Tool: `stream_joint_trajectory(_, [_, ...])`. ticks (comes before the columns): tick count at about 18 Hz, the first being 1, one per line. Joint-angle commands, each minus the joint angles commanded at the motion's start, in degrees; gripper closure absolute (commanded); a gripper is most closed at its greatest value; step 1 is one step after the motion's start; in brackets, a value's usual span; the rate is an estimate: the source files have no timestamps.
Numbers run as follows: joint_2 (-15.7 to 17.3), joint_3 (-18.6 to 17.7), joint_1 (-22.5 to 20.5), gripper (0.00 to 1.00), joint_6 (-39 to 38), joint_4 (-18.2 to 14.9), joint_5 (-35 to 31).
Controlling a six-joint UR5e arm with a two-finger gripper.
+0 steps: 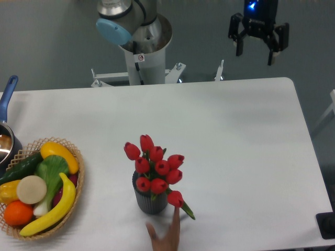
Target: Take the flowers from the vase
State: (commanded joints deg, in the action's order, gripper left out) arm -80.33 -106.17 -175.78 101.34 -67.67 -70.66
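Approach not yet begun. The black two-finger gripper [258, 49] hangs high beyond the far right edge of the white tabletop [235, 130], its fingers [240, 46] spread wide with nothing between them — well apart from anything it is meant to take.

The bunch of red artificial tulips with green stems [156, 168] stands in the short dark grey ribbed cylindrical vase [151, 201], near the front edge of the tabletop and a little left of centre. One bloom droops low on the right side of the vase, its green leaf trailing onto the surface. A bare human hand [166, 235] reaches in from the front edge, one finger pointing up and touching or nearly touching that drooping bloom; I cannot tell which.

Judgement: the step in hand is the reach. The next move calls for the arm to travel forward and left across the tabletop, come down over the bunch, and close on the stems or the cluster of heads — best once the hand is clear.

Count: one vase, about nine red blooms, one gripper, one hand. At the left, one wicker basket of plastic fruit and vegetables [78, 172], and one blue-handled pot [7, 104] at the edge.
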Motion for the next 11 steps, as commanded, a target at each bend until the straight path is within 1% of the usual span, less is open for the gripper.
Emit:
stream_joint_trajectory(5, [0.09, -0.17, 0.53, 0.0, -0.52, 0.35, -0.09])
stream_joint_trajectory(7, [0.35, -1.23, 0.53, 0.0, -1.05, 0.44, 0.35])
stream_joint_trajectory(11, [0.18, -1.58, 0.7, 0.0, -7.89, 0.61, 1.67])
